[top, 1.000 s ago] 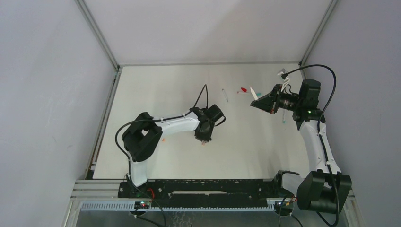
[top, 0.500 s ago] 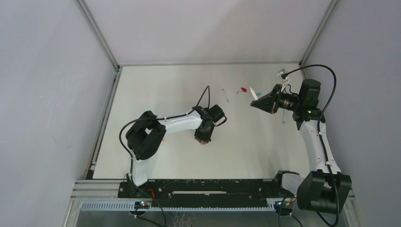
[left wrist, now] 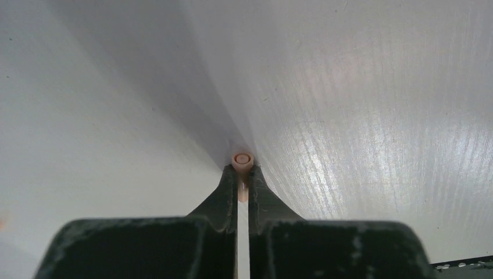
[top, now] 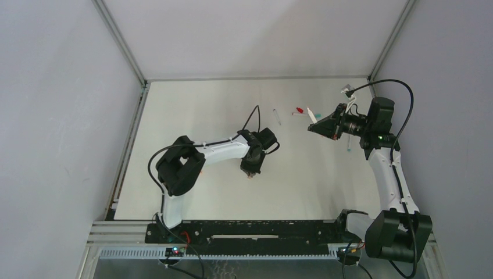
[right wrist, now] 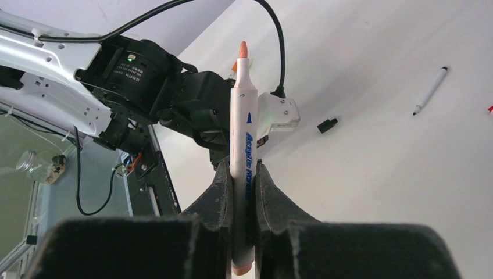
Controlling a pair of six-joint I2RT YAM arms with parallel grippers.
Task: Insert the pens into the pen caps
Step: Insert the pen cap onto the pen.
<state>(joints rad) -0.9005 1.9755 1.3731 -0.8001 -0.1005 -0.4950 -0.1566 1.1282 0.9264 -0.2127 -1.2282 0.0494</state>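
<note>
Standing over the middle of the table (top: 314, 192), the left gripper (left wrist: 243, 174), opposite a right gripper (right wrist: 244, 174) clamped on the orange-tipped pen (right wrist: 243, 128) near the far right corner, has just pinched shut on the orange cap (left wrist: 242, 159), so mating looks possible next; which cap end faces outward is unclear, and the loose pens (top: 278, 117) are too small to sort.

The top camera sits high above and behind the arm bases and looks down from far on the whole counter (top: 192, 116). The left wrist camera looks along the left end effector (left wrist: 243, 172), pointing down and very close to the counter surface. The right wrist camera looks along the right end effector (right wrist: 243, 172), which is raised, across the counter toward its left edge. It shares the left arm (right wrist: 52, 87) with the top view.
</note>
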